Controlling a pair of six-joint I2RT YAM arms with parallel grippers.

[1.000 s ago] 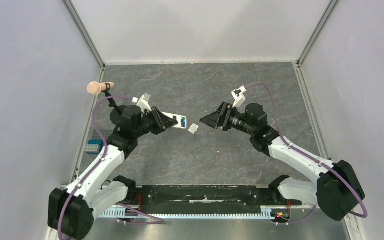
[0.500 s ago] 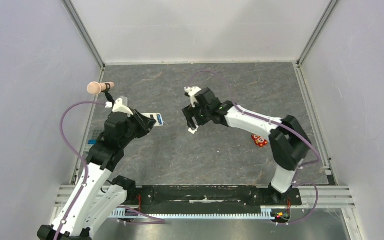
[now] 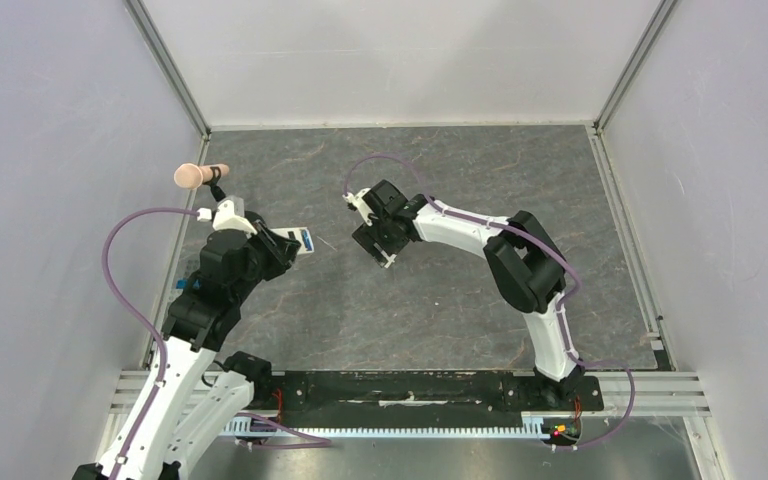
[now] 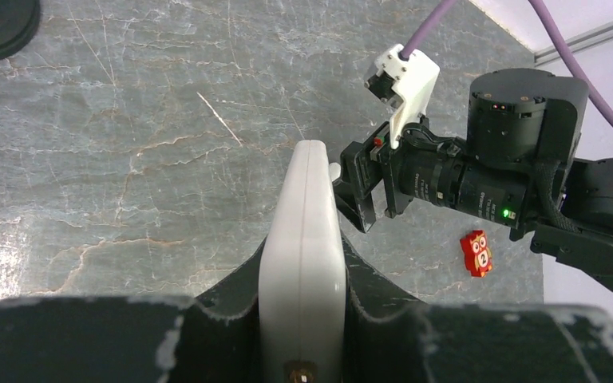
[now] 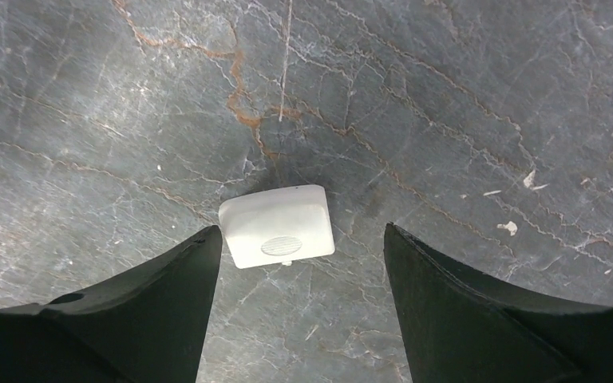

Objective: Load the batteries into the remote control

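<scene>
I have the left gripper (image 4: 302, 281) clamped on the slim white plastic remote control (image 4: 306, 199), held edge-on at centre of the left wrist frame. In the overhead frame it sits left of centre, with a small blue battery (image 3: 306, 240) showing at its outer end; I can't make out the dark one.

The right gripper (image 5: 299, 233) is spread wide over the grey marbled tabletop (image 5: 463, 120), holding nothing. Its fingers straddle a small white rounded-square cover piece (image 5: 277, 226), whose oval embossed mark is too small to read.

A red owl-faced block (image 4: 476, 252) lies at lower right of the left wrist frame.
</scene>
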